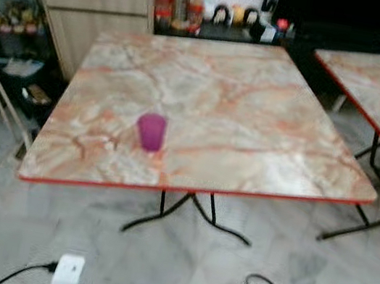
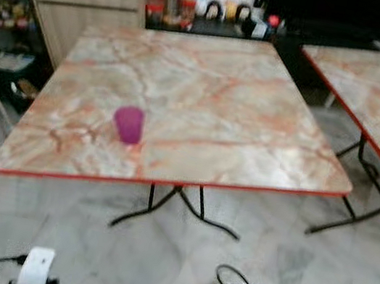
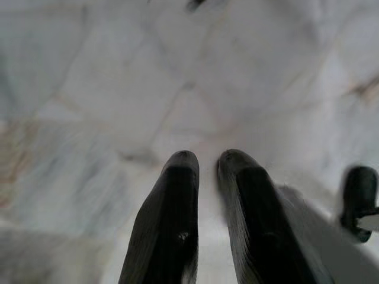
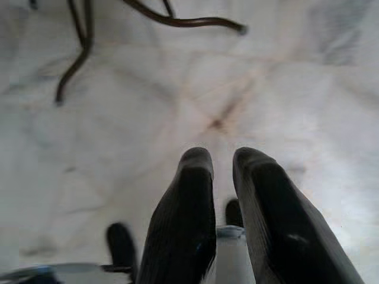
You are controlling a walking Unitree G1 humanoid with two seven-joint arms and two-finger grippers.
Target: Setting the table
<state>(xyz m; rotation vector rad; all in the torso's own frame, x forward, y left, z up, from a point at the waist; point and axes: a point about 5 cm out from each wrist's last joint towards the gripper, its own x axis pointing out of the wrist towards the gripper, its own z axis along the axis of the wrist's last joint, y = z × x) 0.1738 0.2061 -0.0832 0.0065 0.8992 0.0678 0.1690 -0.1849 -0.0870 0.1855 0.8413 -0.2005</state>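
I stand facing a marble worktop (image 1: 266, 126) holding one purple cup (image 1: 151, 131) near its front-left edge. My left hand (image 3: 207, 160) and right hand (image 4: 222, 157) hang empty, fingers nearly together. Table setting looks barely begun; next I likely fetch more tableware.

Cabinet (image 1: 89, 3) — bottles (image 1: 176, 3) — marble floor (image 1: 176, 264).
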